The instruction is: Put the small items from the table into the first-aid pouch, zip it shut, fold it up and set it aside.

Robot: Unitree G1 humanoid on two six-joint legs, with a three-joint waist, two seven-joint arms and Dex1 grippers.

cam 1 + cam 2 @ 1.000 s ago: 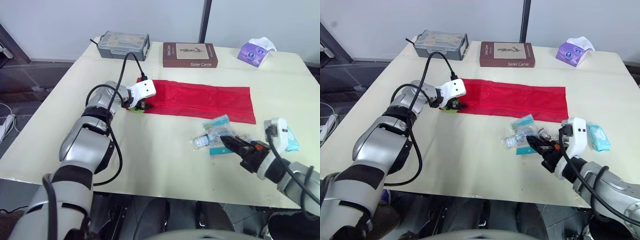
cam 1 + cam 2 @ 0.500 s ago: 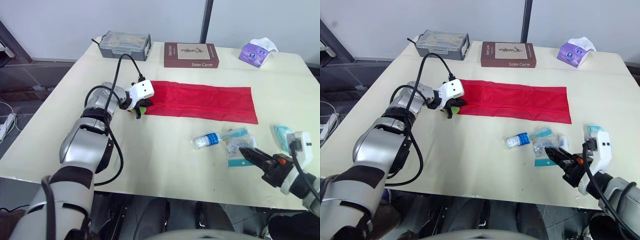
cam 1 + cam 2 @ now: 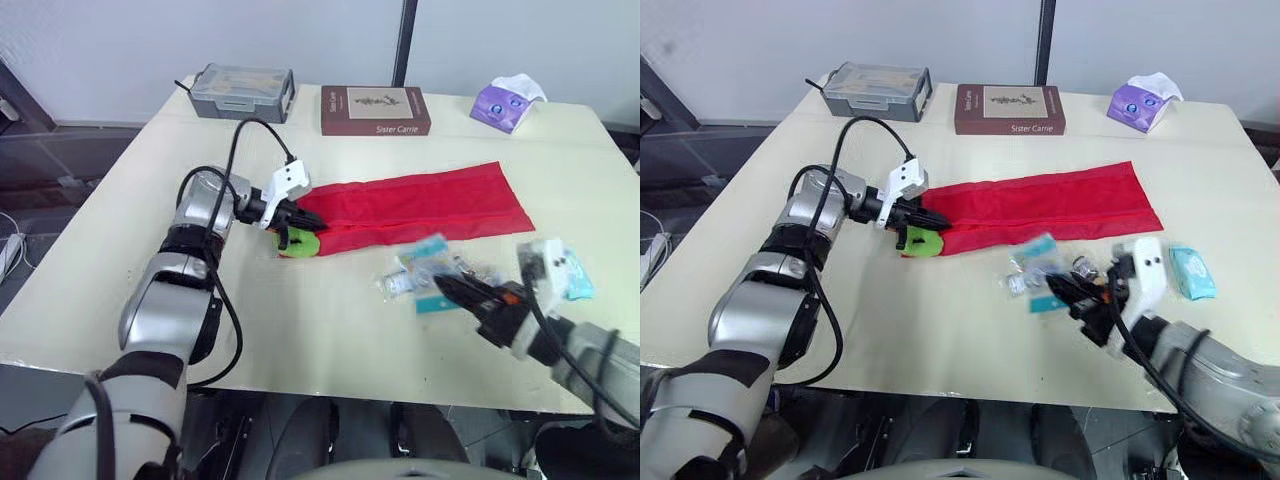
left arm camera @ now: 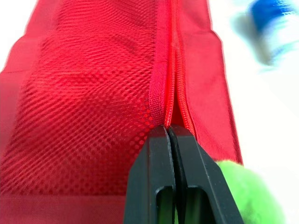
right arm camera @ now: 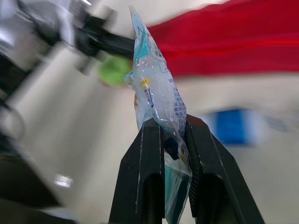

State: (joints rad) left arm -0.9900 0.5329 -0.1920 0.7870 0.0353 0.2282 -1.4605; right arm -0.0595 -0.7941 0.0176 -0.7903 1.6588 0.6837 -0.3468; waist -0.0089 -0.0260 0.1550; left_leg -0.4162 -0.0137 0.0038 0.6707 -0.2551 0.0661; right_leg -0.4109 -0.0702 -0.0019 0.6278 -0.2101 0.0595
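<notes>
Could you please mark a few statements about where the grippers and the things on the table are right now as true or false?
1. The right gripper is shut on a clear packet. True.
2. The left gripper hangs open above the book. False: it is shut on the red pouch, at its zip line.
3. The book lies on top of the red pouch. False: it lies apart from the pouch, by the far edge of the table.
4. A green item lies at the end of the red pouch by the left gripper. True.
</notes>
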